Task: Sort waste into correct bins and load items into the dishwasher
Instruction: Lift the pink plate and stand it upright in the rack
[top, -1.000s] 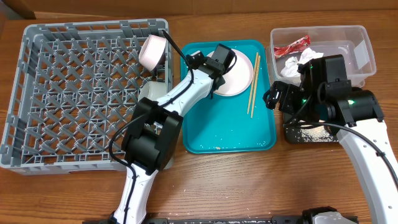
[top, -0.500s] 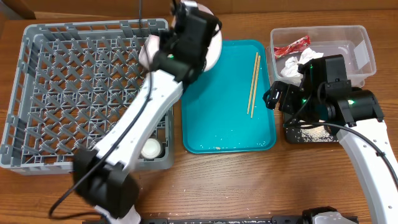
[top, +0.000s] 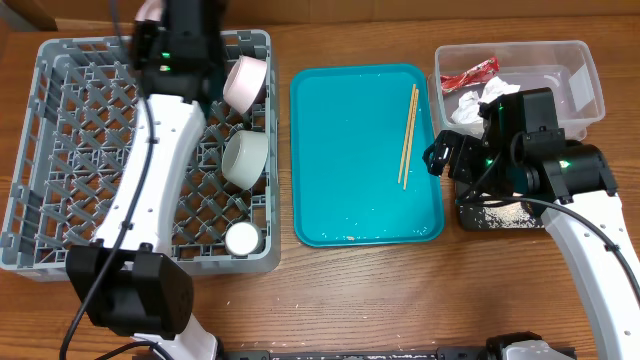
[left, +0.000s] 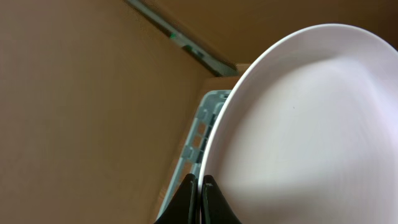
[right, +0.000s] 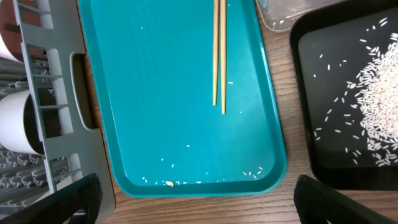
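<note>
Wooden table (top: 400, 290) | left gripper (left: 198, 190) pinches plate (left: 298, 124) rim, clear from wrist view only; right gripper (right: 199, 196) spread over teal tray (right: 155, 93)

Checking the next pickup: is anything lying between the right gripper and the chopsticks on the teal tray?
Nothing visible does. The chopsticks lie alone on the teal tray, only scattered rice grains near one edge, and the right gripper is open.

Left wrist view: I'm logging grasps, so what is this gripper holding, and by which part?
The left gripper is pinching the white plate by its rim, with the edge clamped between the two fingertips.
</note>
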